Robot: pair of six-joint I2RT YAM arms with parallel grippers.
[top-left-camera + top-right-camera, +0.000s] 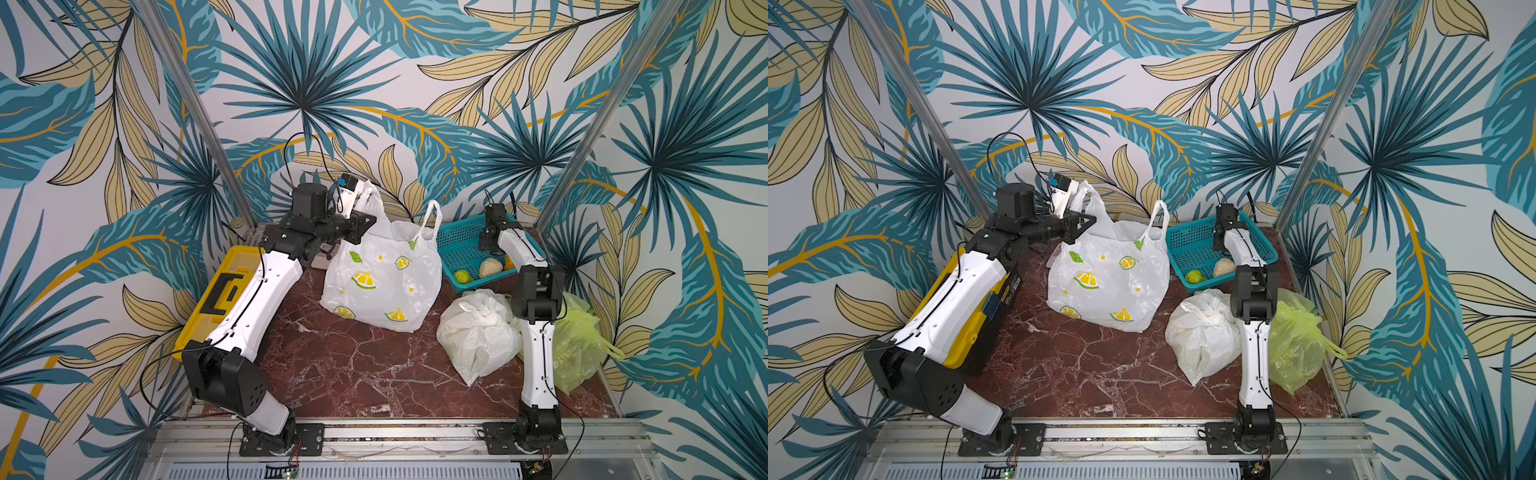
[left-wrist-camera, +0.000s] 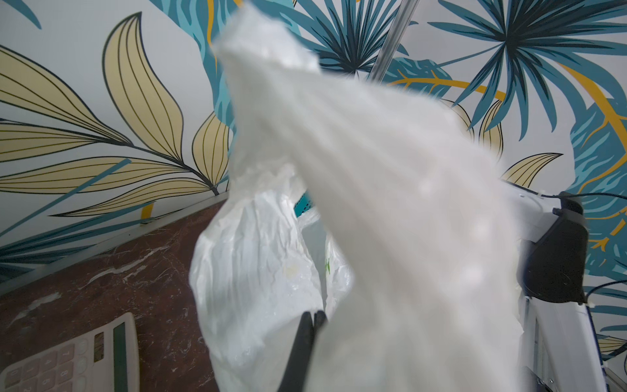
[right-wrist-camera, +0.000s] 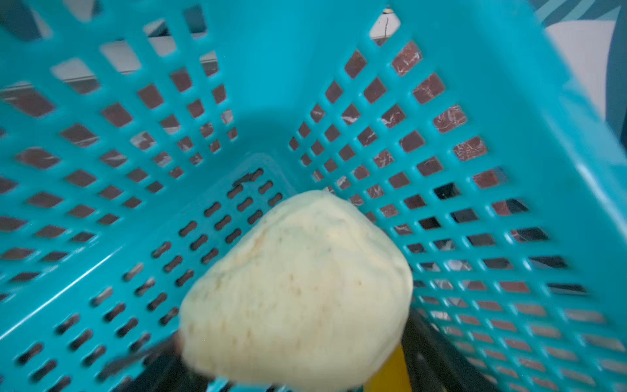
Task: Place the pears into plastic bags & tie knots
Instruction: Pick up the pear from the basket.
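Observation:
My left gripper [image 2: 314,319] is shut on one loop handle [image 1: 369,195] of a white lemon-print plastic bag [image 1: 382,282] and holds it raised; the other handle [image 1: 432,216] stands free and the bag's mouth gapes. Down inside the teal basket [image 1: 457,245], my right gripper [image 3: 295,353] is open, its dark fingers [image 3: 159,353] on either side of a cream pear [image 3: 295,292]. In both top views that cream pear [image 1: 490,267] lies beside a green pear [image 1: 461,276] and an orange pear [image 1: 509,262]. A white bag [image 1: 478,332] gathered at its top and a light green bag [image 1: 577,340] lie bulging at the front right.
A yellow toolbox [image 1: 216,291] sits under the left arm at the table's left edge. A calculator [image 2: 68,359] lies on the red marble top near the lemon-print bag. The basket's mesh walls [image 3: 424,152] close round the right gripper. Leaf-patterned walls stand on three sides.

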